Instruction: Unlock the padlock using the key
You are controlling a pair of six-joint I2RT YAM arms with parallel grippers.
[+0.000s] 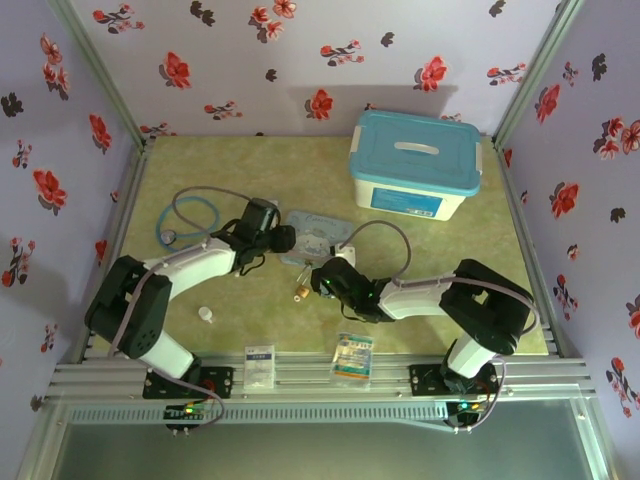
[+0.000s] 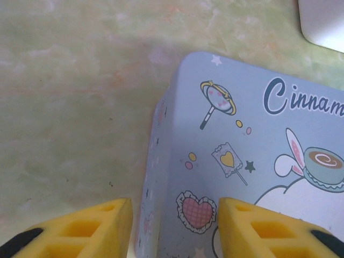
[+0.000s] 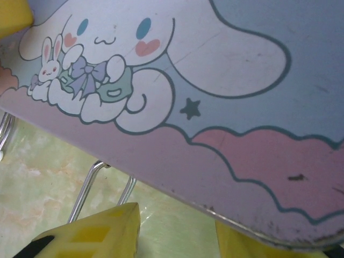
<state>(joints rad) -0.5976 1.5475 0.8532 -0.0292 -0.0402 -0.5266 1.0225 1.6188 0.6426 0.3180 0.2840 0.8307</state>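
Right gripper (image 3: 177, 226) stands part open, bare table (image 3: 32, 172) between its fingers, nothing gripped. Padlock (image 1: 300, 293), a tiny golden-brass block with a thin silvery loop, lies just beside it, near the tin (image 1: 318, 237). Left gripper (image 2: 174, 215) straddles the tin's corner, jaws apart.

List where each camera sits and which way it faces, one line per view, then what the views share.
Top external: above and behind the arm bases, looking down on the green table; the left arm and right arm show.
Left wrist: on the left arm, looking down at the pastel cartoon tin's corner; its yellow fingers show.
Right wrist: on the right arm, close over the tin's lid; its yellow fingers show.
Shared: all three views show that tin.
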